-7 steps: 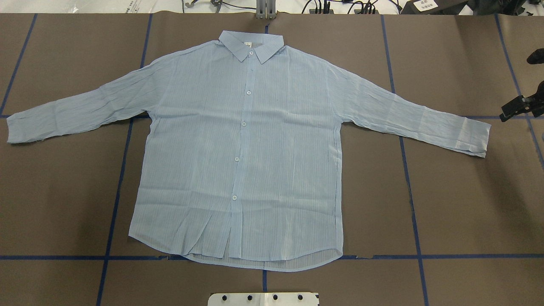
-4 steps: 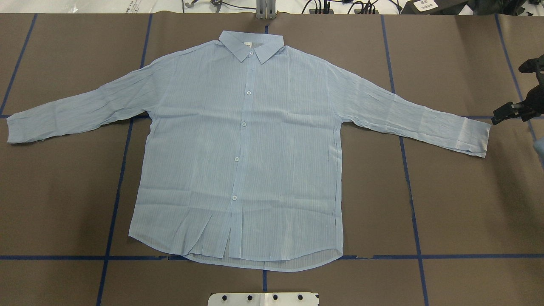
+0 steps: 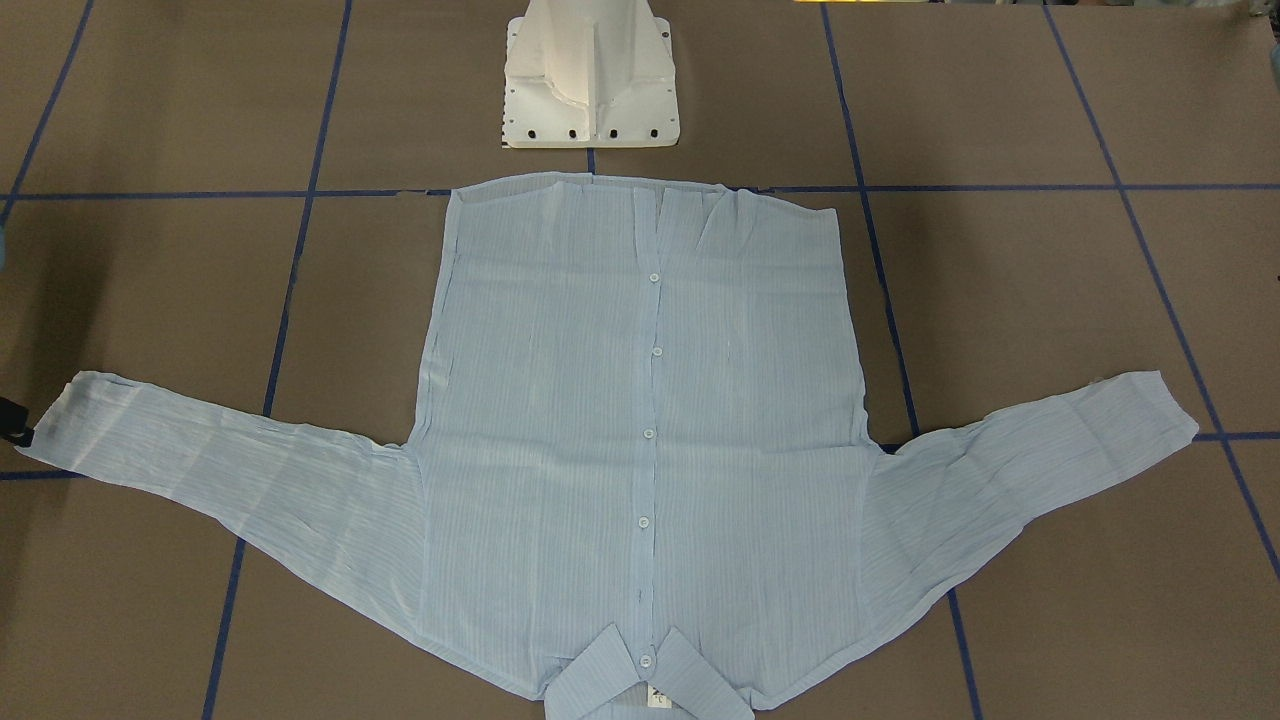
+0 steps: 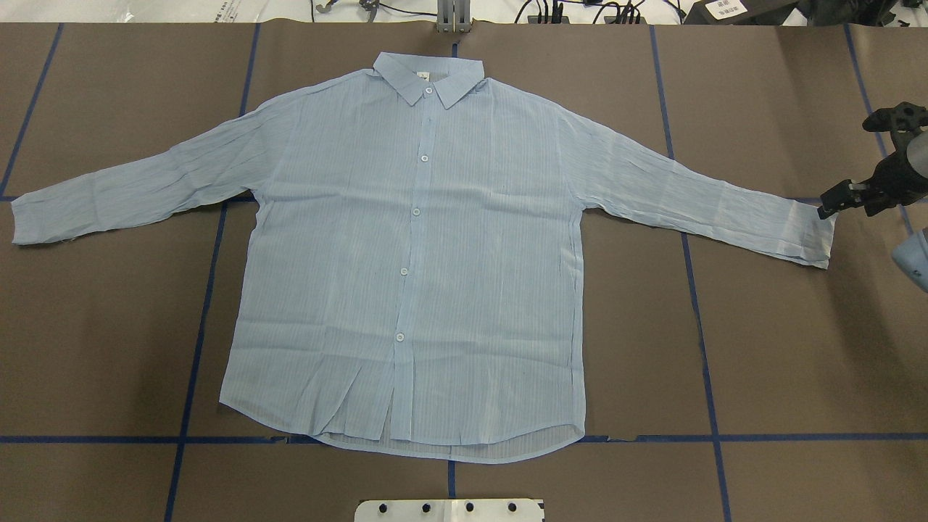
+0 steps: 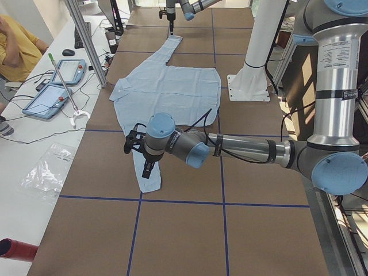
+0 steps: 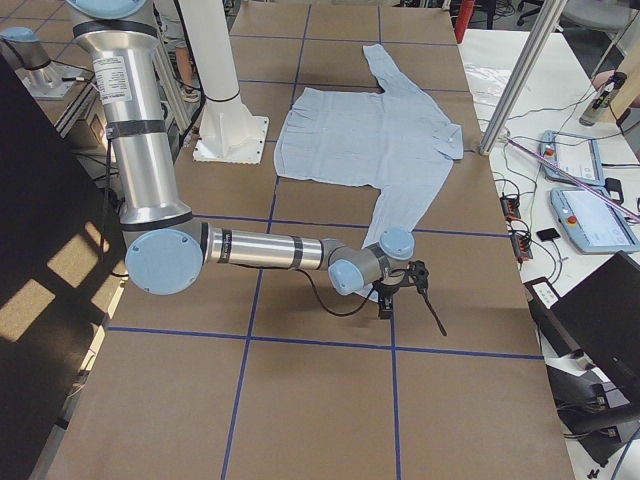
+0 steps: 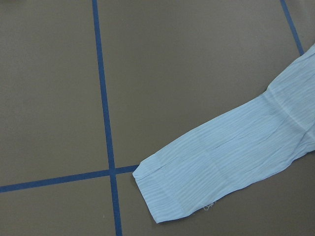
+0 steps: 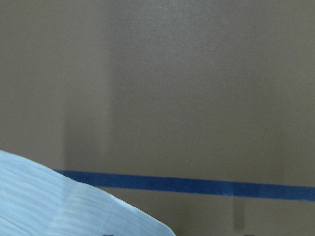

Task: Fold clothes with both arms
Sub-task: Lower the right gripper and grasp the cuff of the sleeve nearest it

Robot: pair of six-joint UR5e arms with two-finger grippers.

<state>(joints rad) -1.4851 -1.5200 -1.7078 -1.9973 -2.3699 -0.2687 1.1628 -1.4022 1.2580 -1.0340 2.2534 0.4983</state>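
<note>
The pale blue shirt [image 4: 413, 254] lies flat and buttoned, front up, collar far from the robot and both sleeves spread wide; it also shows in the front-facing view [image 3: 640, 400]. My right gripper [image 4: 845, 167] is open at the right sleeve cuff [image 4: 808, 232], one finger [image 4: 834, 203] at the cuff's far corner; the cuff edge shows in the right wrist view [image 8: 49, 206]. My left gripper [image 5: 138, 158] hovers over the left sleeve near its cuff [image 7: 187, 191]. It shows only in the exterior left view, so I cannot tell if it is open or shut.
The white pedestal base [image 3: 590, 90] stands just behind the shirt's hem. Blue tape lines [image 4: 196, 348] grid the brown table cover. A side bench with tablets [image 5: 57, 86] and cables runs along the far edge, beyond a metal post [image 4: 453, 18].
My right gripper has moved left from the table's right edge toward the right sleeve cuff and now reaches it. The shirt has not moved.
</note>
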